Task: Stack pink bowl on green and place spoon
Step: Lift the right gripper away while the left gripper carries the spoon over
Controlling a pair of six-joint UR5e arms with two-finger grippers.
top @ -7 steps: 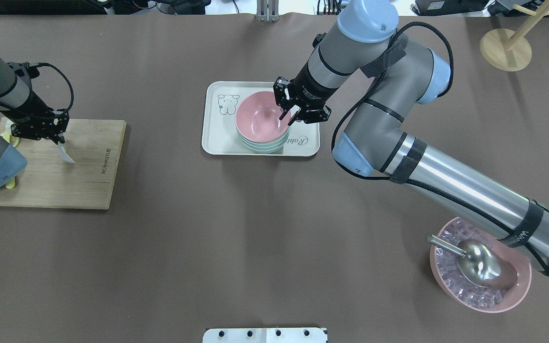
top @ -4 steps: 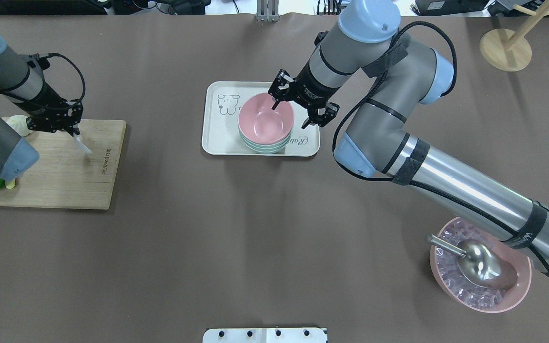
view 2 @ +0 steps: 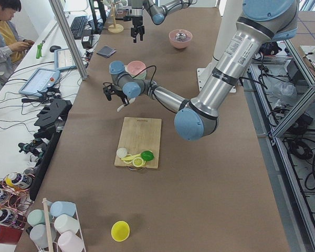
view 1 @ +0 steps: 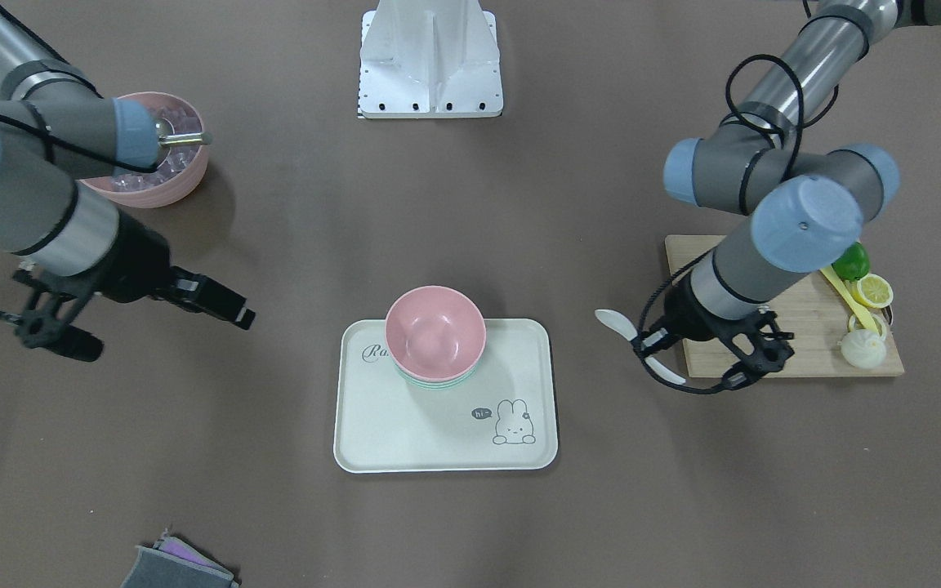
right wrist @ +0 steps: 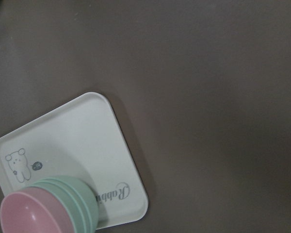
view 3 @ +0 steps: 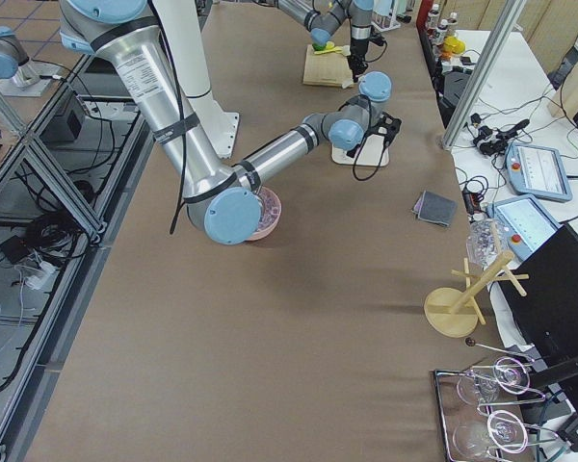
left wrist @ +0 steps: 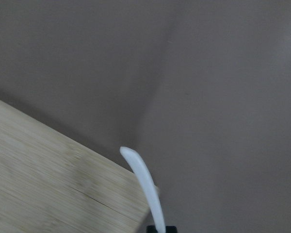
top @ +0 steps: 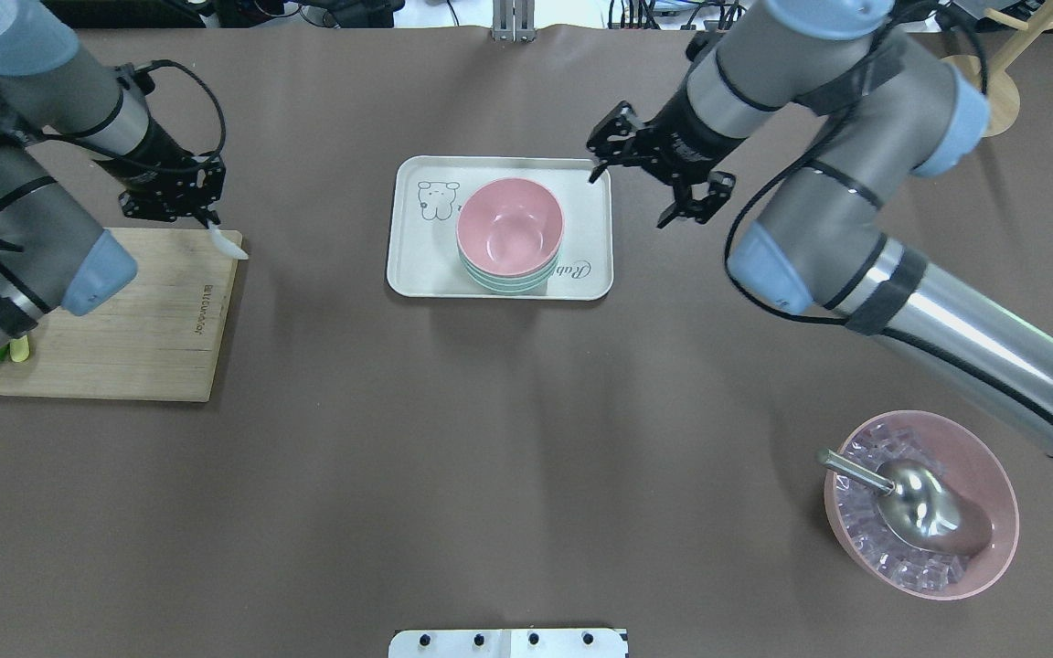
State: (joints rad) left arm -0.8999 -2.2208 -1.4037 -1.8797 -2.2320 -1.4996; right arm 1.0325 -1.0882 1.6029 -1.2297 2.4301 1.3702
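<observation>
The pink bowl (top: pixel 510 228) sits nested on the stack of green bowls (top: pixel 501 281) on the white tray (top: pixel 417 265); it also shows in the front view (view 1: pixel 435 331) and the right wrist view (right wrist: pixel 19 216). My right gripper (top: pixel 641 187) is open and empty, hanging past the tray's right end. My left gripper (top: pixel 202 217) is shut on a white spoon (top: pixel 228 242) and holds it over the far right corner of the cutting board (top: pixel 124 329). The spoon's curved end shows in the left wrist view (left wrist: pixel 143 184).
A lime and lemon pieces (view 1: pixel 854 265) lie at the board's left end. A pink bowl of ice (top: pixel 993 539) with a metal scoop (top: pixel 920 498) stands at the near right. A wooden stand (top: pixel 970 91) is at the far right, a grey cloth (view 1: pixel 176 567) across the table.
My right gripper opened, let go of the pink bowl's rim and moved off to the right past the tray. My left gripper carried the spoon rightward and farther, to the board's corner.
</observation>
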